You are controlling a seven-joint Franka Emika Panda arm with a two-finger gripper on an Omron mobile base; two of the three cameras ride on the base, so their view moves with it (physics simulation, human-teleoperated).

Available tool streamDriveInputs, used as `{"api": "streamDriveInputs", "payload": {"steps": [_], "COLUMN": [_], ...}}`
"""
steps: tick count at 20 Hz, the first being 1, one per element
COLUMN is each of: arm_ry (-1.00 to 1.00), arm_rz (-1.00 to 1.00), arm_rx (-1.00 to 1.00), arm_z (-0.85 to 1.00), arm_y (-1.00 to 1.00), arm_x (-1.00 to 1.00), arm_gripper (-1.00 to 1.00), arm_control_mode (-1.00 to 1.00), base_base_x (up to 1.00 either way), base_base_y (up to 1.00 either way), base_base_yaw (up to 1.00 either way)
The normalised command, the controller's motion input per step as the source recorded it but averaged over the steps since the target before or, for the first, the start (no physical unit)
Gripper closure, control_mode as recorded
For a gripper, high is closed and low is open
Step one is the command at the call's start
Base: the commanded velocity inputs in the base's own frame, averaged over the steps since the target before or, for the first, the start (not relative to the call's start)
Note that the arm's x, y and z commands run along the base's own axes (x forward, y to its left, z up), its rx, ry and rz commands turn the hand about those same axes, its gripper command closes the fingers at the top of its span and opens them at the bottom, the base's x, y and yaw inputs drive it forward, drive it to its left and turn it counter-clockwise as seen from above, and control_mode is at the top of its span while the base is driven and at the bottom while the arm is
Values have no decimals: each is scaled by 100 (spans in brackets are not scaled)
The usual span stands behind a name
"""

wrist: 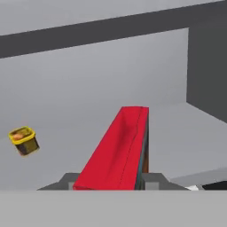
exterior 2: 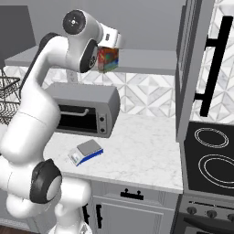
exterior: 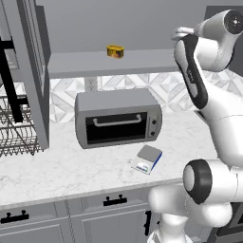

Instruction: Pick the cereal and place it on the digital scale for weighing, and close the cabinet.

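My gripper [exterior 2: 106,54] is shut on the cereal [exterior 2: 108,60], a thin red box with a colourful front, and holds it up at the mouth of the cabinet shelf [exterior 2: 141,61]. In the hand view the cereal [wrist: 120,148] runs away from the gripper [wrist: 111,181], its red edge facing me, over the grey shelf floor [wrist: 186,128]. The cabinet door [exterior: 32,71] stands open at the left, the other door [exterior 2: 194,68] open at the right. The digital scale [exterior: 148,159] [exterior 2: 86,151] lies on the counter in front of the toaster oven, with nothing on it.
A small yellow can [exterior: 115,51] [wrist: 23,140] stands on the cabinet shelf to the left of the cereal. The grey toaster oven [exterior: 118,118] sits under the shelf. A wire dish rack [exterior: 16,130] is at the far left, a stove [exterior 2: 212,157] at the right.
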Motion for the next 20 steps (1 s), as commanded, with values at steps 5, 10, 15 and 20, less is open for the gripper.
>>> {"api": "streamDriveInputs", "payload": {"steps": [5, 10, 15, 20], "arm_ry": [18, 18, 3, 4], "arm_rz": [9, 25, 54, 58], "arm_rx": [-1, -1, -1, 5], "arm_z": [-50, -91, -96, -95], "arm_y": [0, 0, 15, 47], "arm_x": [-100, -100, -96, -33], "arm_gripper": [100, 100, 100, 100], "arm_control_mode": [-100, -100, -100, -100], "base_base_x": [0, 0, 0, 0], "base_base_y": [0, 0, 0, 0], "base_base_yaw": [0, 0, 0, 0]}}
